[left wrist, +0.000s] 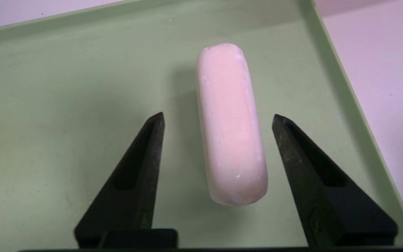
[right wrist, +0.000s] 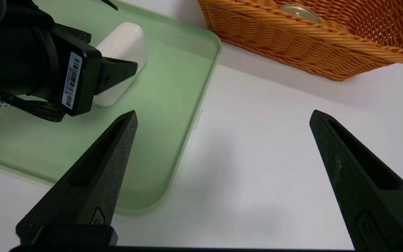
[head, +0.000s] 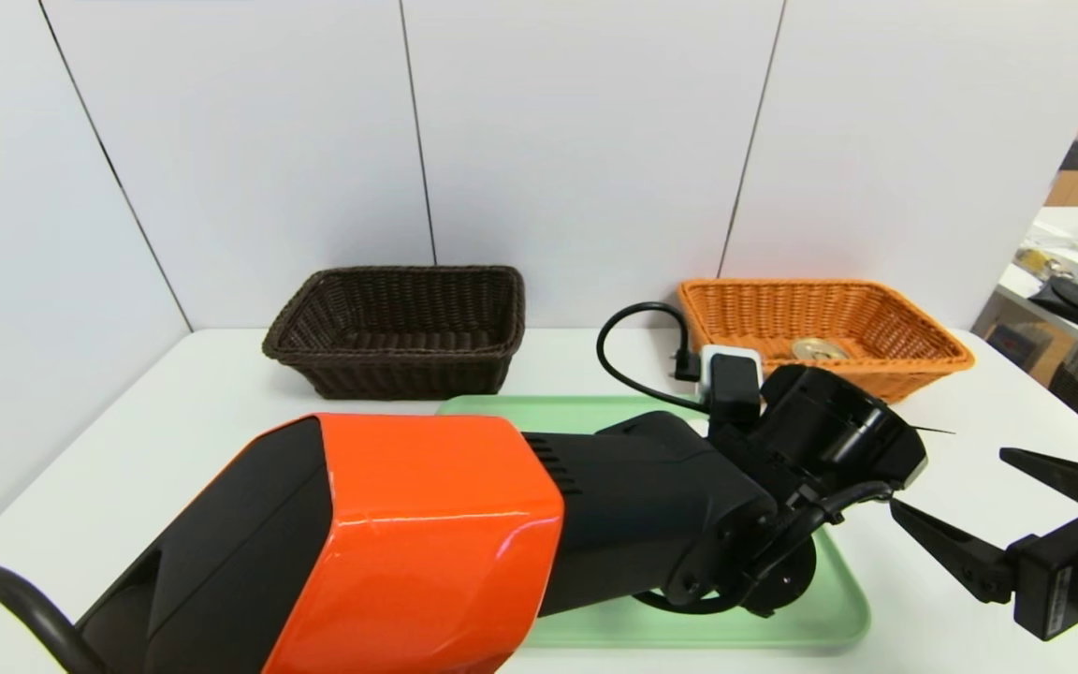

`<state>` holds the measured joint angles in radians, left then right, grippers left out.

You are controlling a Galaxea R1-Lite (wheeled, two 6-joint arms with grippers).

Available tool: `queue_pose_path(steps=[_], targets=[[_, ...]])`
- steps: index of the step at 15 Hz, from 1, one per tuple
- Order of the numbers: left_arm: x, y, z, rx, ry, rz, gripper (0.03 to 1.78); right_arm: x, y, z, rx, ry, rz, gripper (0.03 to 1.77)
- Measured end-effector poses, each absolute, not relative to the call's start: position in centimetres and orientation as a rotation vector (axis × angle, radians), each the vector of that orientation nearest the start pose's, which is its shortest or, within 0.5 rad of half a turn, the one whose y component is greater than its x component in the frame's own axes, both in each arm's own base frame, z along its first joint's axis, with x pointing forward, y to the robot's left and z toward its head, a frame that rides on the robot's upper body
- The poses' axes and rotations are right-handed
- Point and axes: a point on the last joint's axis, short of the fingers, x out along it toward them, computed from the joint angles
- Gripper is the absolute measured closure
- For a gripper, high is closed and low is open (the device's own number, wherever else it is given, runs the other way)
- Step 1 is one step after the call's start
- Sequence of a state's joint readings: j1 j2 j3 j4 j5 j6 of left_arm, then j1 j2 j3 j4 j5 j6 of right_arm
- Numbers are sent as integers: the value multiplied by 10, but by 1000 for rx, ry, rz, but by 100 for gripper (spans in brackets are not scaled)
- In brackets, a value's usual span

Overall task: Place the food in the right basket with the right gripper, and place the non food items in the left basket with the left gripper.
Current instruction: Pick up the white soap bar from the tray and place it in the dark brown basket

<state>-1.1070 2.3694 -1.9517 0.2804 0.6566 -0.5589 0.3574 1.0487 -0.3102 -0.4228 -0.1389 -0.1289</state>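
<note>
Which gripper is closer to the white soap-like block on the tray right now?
Left. The left gripper straddles the white block, one finger on each side, gaps visible. The right gripper hangs over bare table beside the green tray.

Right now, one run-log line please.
left gripper: jaws open astride soap block on green tray | right gripper: open, idle | can: in orange basket

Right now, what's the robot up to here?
Sorting items into baskets. The left gripper is down in the green tray, its fingers straddling the white soap-like block with gaps on both sides, so no grip yet. The tin can already sits in the orange basket. The dark brown basket looks empty. The right gripper hangs open above the table beside the tray.
</note>
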Motion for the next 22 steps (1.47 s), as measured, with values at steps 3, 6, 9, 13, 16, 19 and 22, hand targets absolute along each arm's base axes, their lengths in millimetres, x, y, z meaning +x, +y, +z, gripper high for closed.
queue_pose_path(steps=[3,6,9,13,16,19,22], targets=[[226,-422,142,15,544,-278,108,121,42,166,-206,296,238,11],[227,-422,143,16,542,-273,138,122,42,165,-207,300,238,11],[226,-422,143,16,538,-269,138,123,43,165,-207,302,238,11],[222,-418,156,-2,514,-267,138,123,43,164,-209,307,238,11],[216,-407,173,-14,490,-252,138,123,43,164,-209,309,238,11],[209,-390,194,-29,456,-244,138,124,43,164,-211,310,240,10],[204,-369,210,-23,418,-217,138,125,44,164,-214,313,244,10]])
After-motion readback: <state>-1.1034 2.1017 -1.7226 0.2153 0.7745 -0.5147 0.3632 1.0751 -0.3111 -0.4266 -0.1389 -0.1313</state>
